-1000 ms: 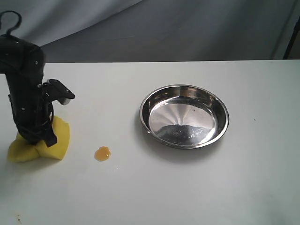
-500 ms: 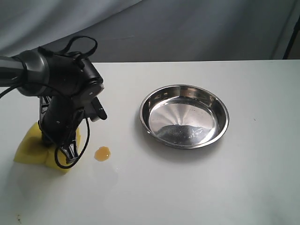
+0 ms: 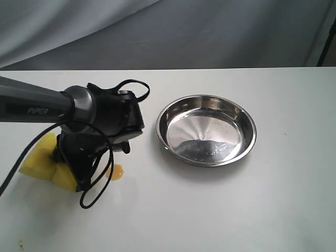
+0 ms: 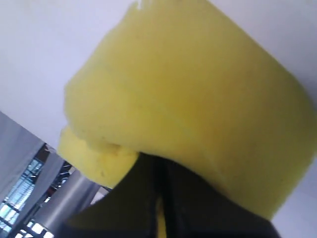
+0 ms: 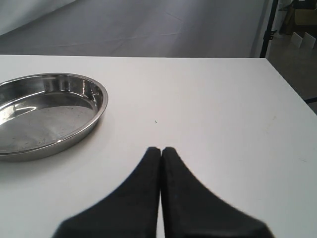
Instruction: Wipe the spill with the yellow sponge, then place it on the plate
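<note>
My left end effector [image 4: 159,171] was clenched on the yellow sponge [image 3: 37,161], and the foam bulged around the dark fingers [image 4: 133,198]. The sponge sat down against the white table [image 3: 236,210] at the left of the exterior view, with the arm's wrist and its looped cable [image 3: 94,194] in front of it. The spill [image 3: 117,171], a small amber blob, lay just beside the sponge, partly behind the cable. I could not tell whether they touched. The stainless-steel plate [image 3: 253,126] stood well apart to the right. My right end effector [image 5: 161,150] was clenched, tips together with nothing between them, above the table near the plate.
</note>
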You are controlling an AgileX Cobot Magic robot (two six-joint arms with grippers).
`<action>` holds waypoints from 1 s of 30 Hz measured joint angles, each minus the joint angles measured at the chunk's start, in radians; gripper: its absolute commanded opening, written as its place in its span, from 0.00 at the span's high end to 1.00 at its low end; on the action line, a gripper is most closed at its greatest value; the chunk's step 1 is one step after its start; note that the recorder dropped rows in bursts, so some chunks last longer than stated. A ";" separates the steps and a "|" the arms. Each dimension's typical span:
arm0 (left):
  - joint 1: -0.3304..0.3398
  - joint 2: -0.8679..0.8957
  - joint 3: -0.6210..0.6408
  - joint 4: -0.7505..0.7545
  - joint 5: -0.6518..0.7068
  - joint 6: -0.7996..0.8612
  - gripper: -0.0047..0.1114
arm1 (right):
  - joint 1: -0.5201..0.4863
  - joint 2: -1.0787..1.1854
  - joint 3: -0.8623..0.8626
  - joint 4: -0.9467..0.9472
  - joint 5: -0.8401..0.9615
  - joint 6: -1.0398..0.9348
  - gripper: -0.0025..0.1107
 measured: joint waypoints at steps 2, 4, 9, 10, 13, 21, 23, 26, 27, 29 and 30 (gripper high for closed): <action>-0.031 0.000 0.000 0.016 0.000 -0.002 0.96 | 0.000 0.000 0.000 0.000 0.000 0.000 0.98; -0.052 0.000 0.000 0.022 0.000 -0.008 0.96 | 0.000 0.000 0.000 0.000 0.000 0.000 0.98; -0.078 0.000 0.000 0.028 -0.011 -0.026 0.96 | 0.000 0.000 0.000 0.000 0.000 0.000 0.98; -0.080 0.000 0.000 0.028 -0.015 -0.026 0.96 | 0.000 0.000 0.000 0.000 0.000 0.000 0.98; -0.083 0.000 0.000 0.025 -0.026 -0.026 0.96 | 0.000 0.000 0.000 0.000 0.000 0.000 0.98; -0.105 0.000 0.000 0.022 -0.036 -0.026 0.96 | 0.000 0.000 0.000 0.000 0.000 0.000 0.98; -0.114 0.000 0.000 0.022 -0.040 -0.026 0.96 | 0.000 0.000 0.000 0.000 0.000 0.000 0.98; -0.128 0.000 0.000 0.022 -0.043 -0.026 0.96 | 0.000 0.000 0.000 0.000 0.000 0.000 0.98; -0.132 0.000 0.000 0.022 -0.043 -0.026 0.96 | 0.000 0.000 0.000 0.000 0.000 0.000 0.98; -0.139 0.000 0.000 0.022 -0.043 -0.026 0.96 | 0.000 0.000 0.000 0.000 0.000 0.000 0.98; -0.144 0.000 0.000 0.022 -0.045 -0.026 0.96 | 0.000 0.000 0.000 0.000 0.000 0.000 0.98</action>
